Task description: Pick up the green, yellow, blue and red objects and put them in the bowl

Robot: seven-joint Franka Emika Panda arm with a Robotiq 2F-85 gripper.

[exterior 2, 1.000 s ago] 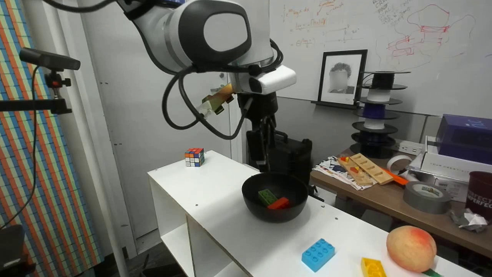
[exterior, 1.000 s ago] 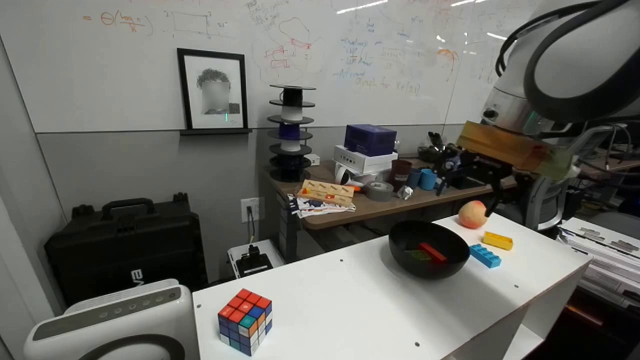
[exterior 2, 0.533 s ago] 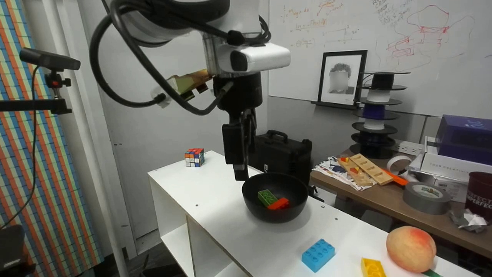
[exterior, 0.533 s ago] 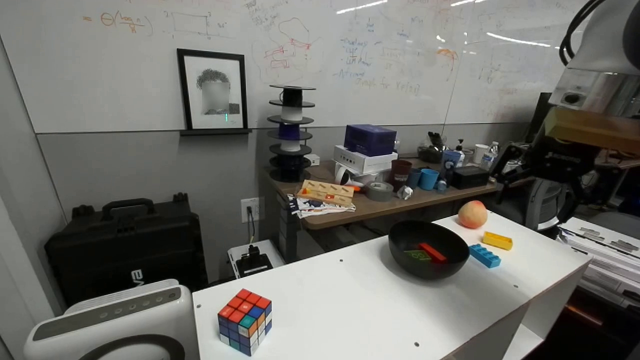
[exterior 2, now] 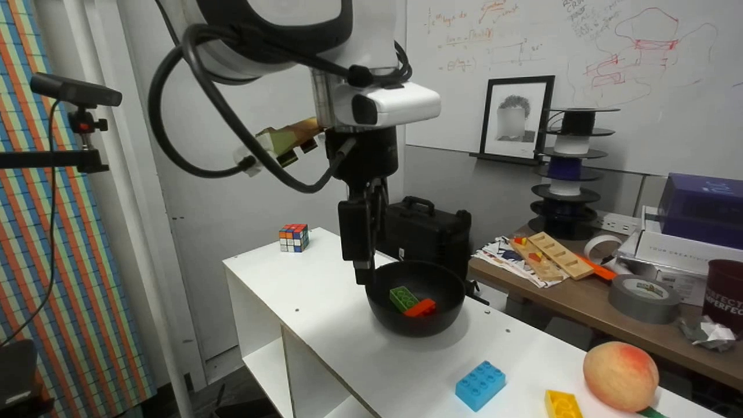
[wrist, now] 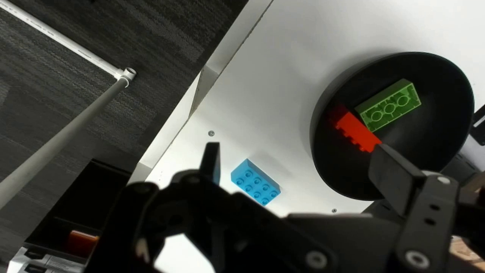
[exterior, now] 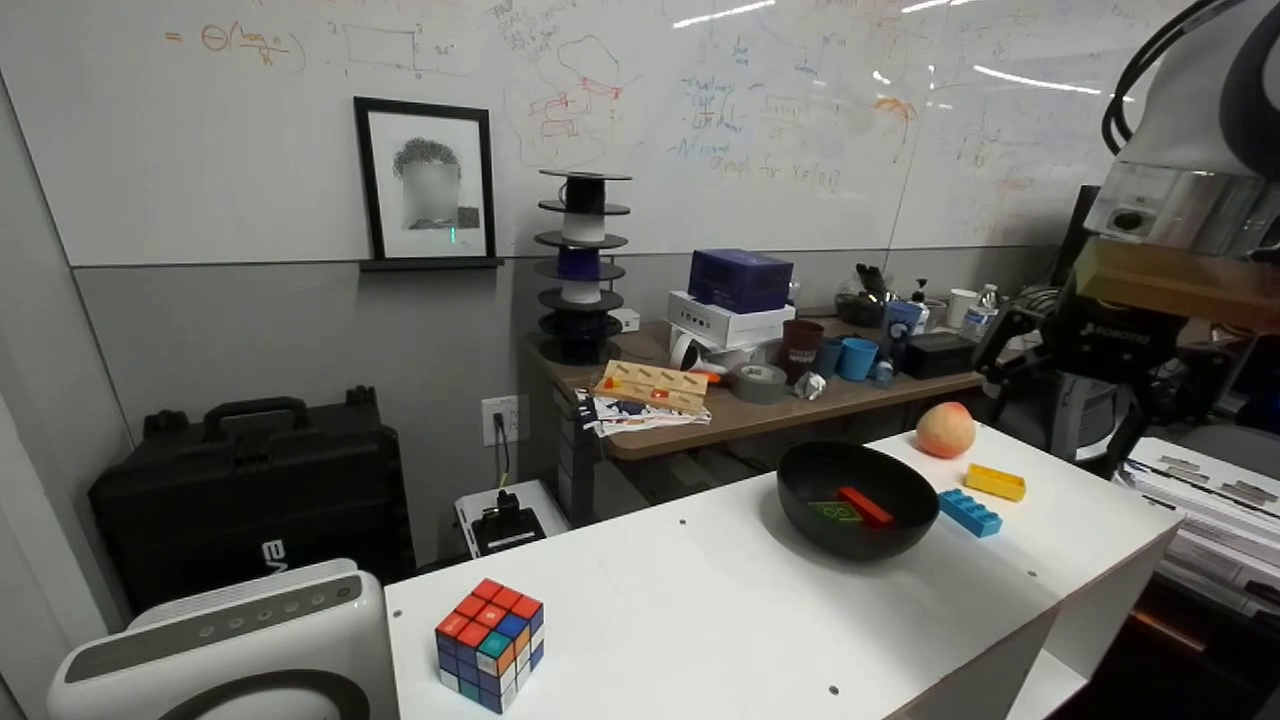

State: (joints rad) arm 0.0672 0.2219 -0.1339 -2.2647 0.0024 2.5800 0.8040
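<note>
The claw (wrist: 295, 152) hung, fingers spread; in the wrist view one hid part of the bowl (wrist: 441, 131), the blue block (wrist: 256, 182) showing beneath, between them.

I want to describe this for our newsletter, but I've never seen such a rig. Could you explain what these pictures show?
The big white-and-black machine is a robot arm; the black claw at its end is the gripper.

Some pictures are taken from two spots outside the robot. The wrist view is taken from the arm's end, looking down past the gripper's fingers.

On the white surface sits a black bowl with a green block and a red block inside. A blue block and a yellow block lie outside it, on the same side as what looks like a peach. On the bowl's other side stands a Rubik's cube.

Nothing is held: the fingers are spread apart. The blocks belong in the bowl; blue and yellow are left.
</note>
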